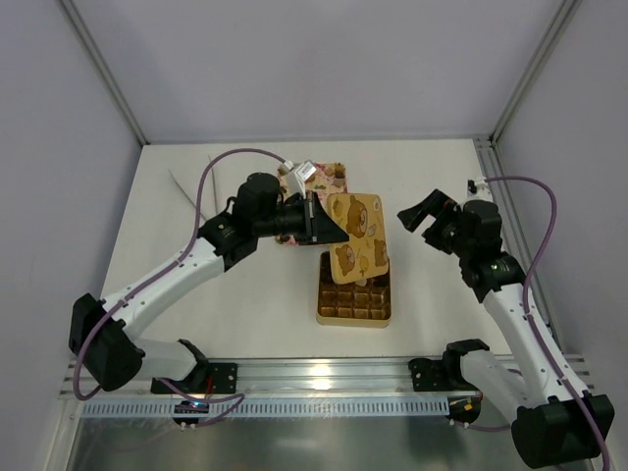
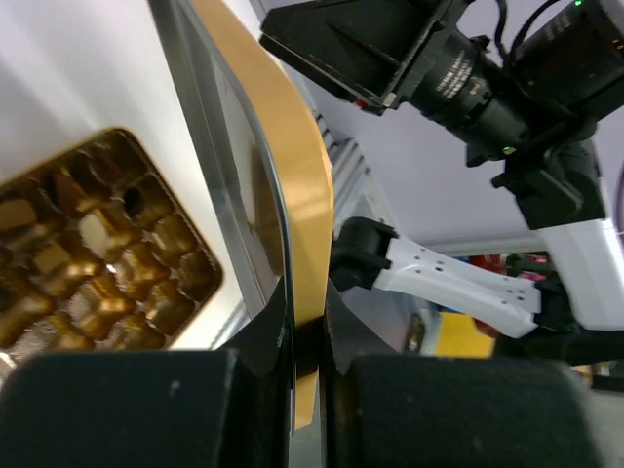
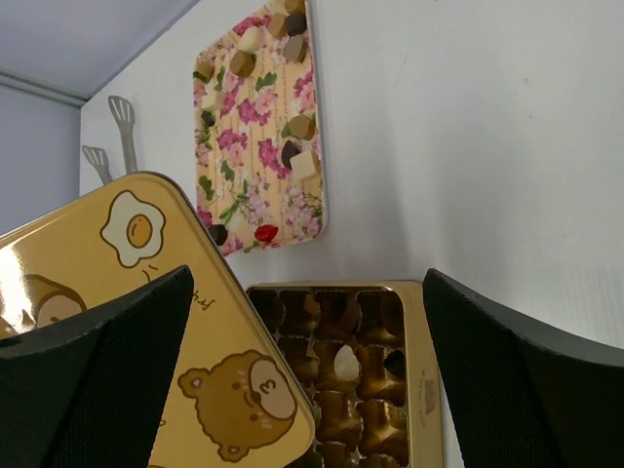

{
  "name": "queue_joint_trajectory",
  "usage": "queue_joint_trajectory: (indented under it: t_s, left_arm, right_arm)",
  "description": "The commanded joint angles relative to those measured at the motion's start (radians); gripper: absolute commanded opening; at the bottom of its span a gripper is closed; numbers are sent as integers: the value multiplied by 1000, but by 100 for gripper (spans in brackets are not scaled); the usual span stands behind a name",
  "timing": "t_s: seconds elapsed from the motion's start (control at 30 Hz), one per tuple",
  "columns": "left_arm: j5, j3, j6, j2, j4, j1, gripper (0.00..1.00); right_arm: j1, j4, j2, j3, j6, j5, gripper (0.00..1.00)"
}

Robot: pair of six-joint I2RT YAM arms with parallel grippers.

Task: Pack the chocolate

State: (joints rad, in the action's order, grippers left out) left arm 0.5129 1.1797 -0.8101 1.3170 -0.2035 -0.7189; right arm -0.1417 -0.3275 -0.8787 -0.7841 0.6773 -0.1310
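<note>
so the left jaws were pinched on the bear lid (image 1: 356,235), boxed chocolate (image 3: 343,363) at their 5 o'clock; right jaws gaped wide, empty.

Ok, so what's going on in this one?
The left claw is shut on the edge of a bear-printed gold lid, holding it tilted above the gold box. The right claw hangs open beside them, holding nothing. At least one pale piece sits in a box cell. Several chocolates lie on the floral tray.
</note>
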Motion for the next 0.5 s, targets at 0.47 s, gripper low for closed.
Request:
queue_joint_trajectory:
  t_s: [0.47]
  left_arm:
    - [295, -212, -310, 171, 553, 49, 0]
  right_arm:
    - [-1, 93, 69, 198, 4, 18, 100]
